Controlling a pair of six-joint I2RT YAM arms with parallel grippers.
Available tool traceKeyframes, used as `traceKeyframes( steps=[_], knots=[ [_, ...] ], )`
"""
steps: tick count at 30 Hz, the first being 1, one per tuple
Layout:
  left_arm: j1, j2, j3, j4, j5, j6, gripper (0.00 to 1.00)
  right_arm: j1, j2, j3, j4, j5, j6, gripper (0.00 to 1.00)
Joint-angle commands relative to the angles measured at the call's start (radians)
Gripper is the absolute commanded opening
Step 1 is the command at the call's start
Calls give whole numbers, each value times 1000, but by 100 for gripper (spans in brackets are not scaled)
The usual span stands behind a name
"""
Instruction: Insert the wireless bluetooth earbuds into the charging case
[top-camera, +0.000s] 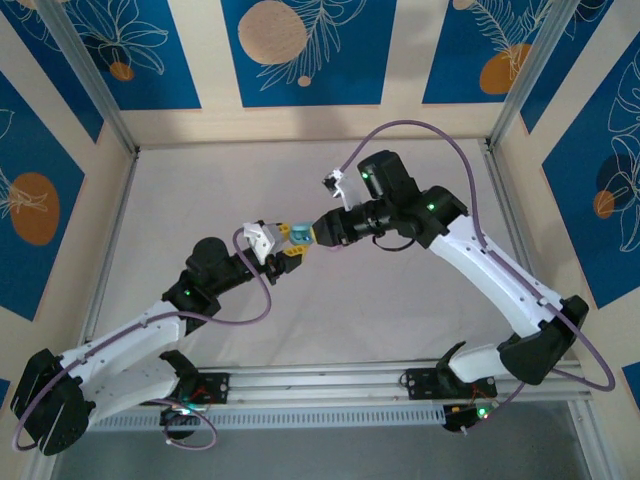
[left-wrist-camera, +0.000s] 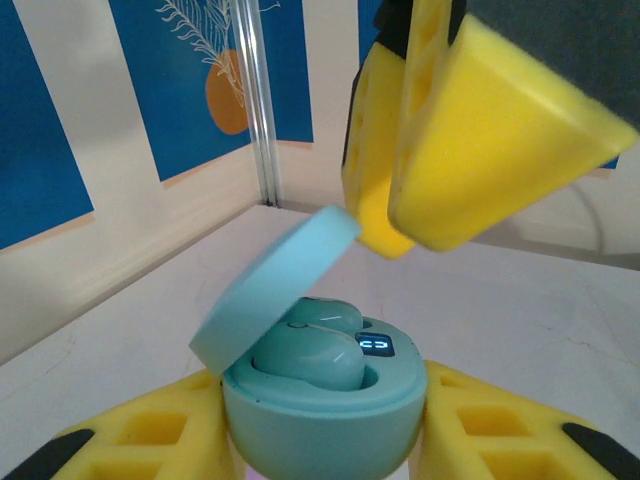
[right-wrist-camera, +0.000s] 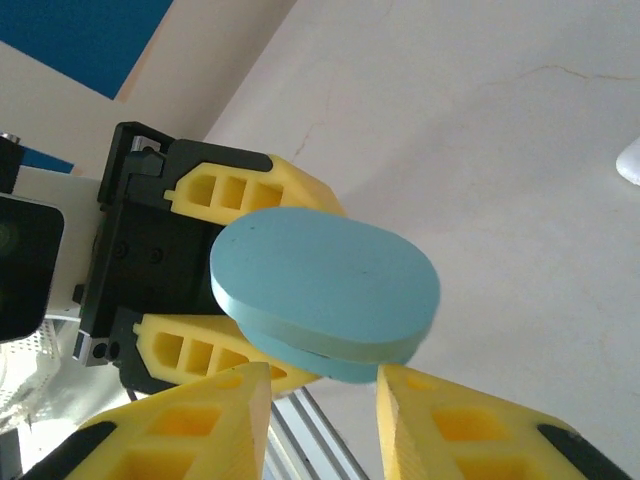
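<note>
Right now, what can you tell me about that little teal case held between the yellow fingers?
The teal case is a small round box of smooth, matte-looking plastic. Its hinged lid stands half open, tilted up. Inside sit teal earbuds beside a tiny lit display. The left gripper clamps its base upright above the table, and a finger of the right gripper seems to touch the lid's raised edge.
</note>
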Motion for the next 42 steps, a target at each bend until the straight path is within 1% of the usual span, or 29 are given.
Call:
traceKeyframes(
  steps=[1, 4, 8, 11, 13, 17, 22, 25, 28, 30, 34, 37, 39, 40, 42],
  knots=[
    [-3, -6, 11, 43, 6, -8, 39, -19, -36, -12, 33, -13, 23, 35],
    [-4, -3, 13, 47, 12, -11, 39, -20, -35, -12, 35, -23, 26, 35],
    [-3, -5, 12, 49, 14, -16, 40, -31, -53, -27, 61, -5, 40, 35],
    [-4, -10, 13, 54, 16, -17, 39, -41, -71, -56, 104, 10, 63, 39],
    [-4, -13, 10, 66, 20, -22, 40, -52, -73, -80, 148, -31, 89, 43],
    [-4, -13, 3, 106, 28, -37, 40, -61, -31, -84, 179, -173, 111, 52],
    [-4, -5, 14, 132, 42, -47, 40, -56, 52, -82, 163, -279, 120, 55],
    [-3, -10, 16, 144, 43, -56, 40, -48, 80, -81, 148, -299, 119, 55],
    [-4, -13, 17, 153, 43, -60, 40, -55, 77, -86, 152, -282, 124, 56],
    [-3, -16, 17, 155, 42, -60, 40, -73, 54, -109, 183, -286, 148, 56],
    [-3, -14, 7, 181, 49, -57, 40, -142, -9, -191, 307, -352, 254, 58],
    [-4, -11, 2, 190, 60, -47, 40, -193, -60, -272, 448, -447, 367, 61],
    [-4, -12, 0, 191, 60, -41, 40, -208, -78, -310, 541, -506, 439, 65],
    [-4, -12, -1, 191, 60, -39, 40, -210, -80, -317, 564, -526, 469, 68],
    [-4, -13, -3, 196, 59, -37, 40, -207, -64, -307, 572, -577, 487, 69]
  ],
)
